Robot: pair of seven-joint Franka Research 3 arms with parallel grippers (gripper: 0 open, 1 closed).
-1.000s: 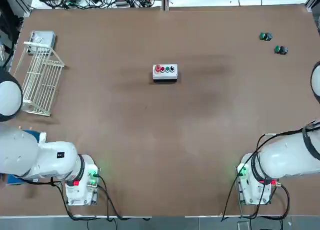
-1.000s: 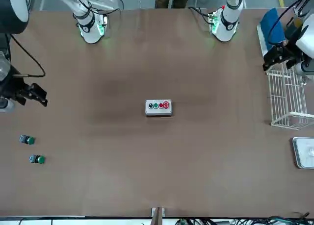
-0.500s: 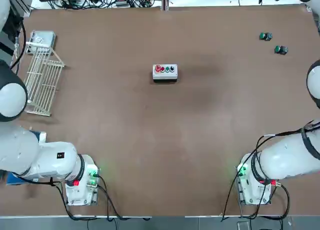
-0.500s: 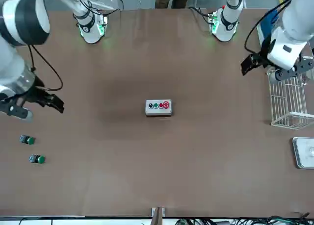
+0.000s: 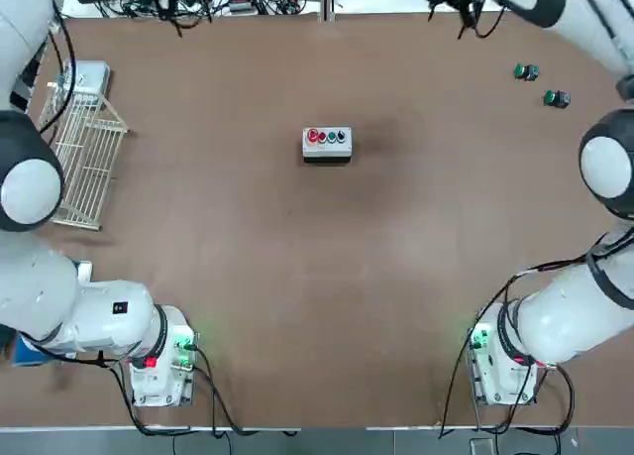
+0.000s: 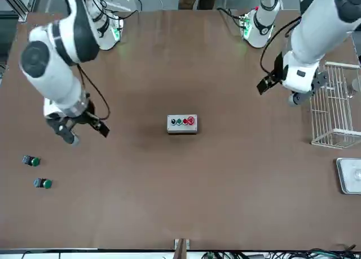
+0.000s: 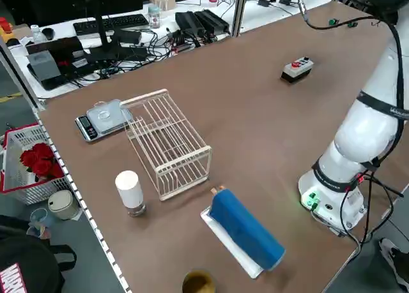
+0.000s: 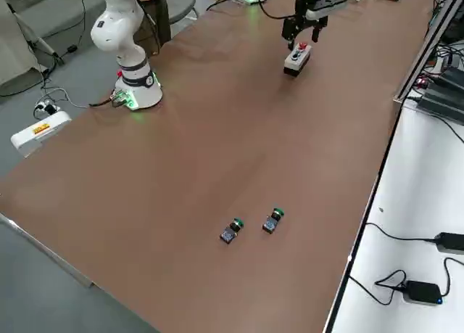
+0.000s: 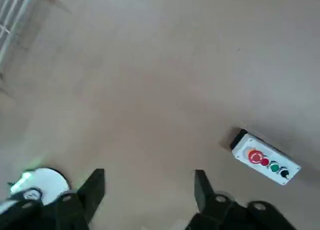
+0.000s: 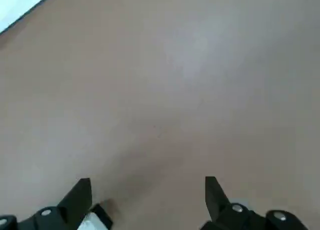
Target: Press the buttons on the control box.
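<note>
The control box (image 5: 327,145) is a small light-grey box that sits flat on the brown table (image 5: 327,277), about in the middle of it. On its top face is a row of 4 round buttons (image 5: 328,136): 1 bigger red one at the end, then a smaller red one, a green one and a black one. Nothing touches the box. The left gripper (image 6: 279,88) hangs in the air between the box and the white wire rack (image 6: 333,104), well apart from the box. In the left wrist view its 2 dark fingers (image 9: 94,190) are spread wide with only bare table between them, and the box (image 9: 265,164) lies off to one side. The right gripper (image 6: 84,128) hangs on the other side of the box, also well apart from it. Its 2 fingers (image 10: 80,196) are spread wide too and hold nothing. The table top looks smooth and plain. The rack is made of thin white wires and lies tilted near the table edge on the robot's left side of the box. 2 small loose round pieces with green caps (image 5: 541,85) lie close together, far from the box on the robot's right side.
</note>
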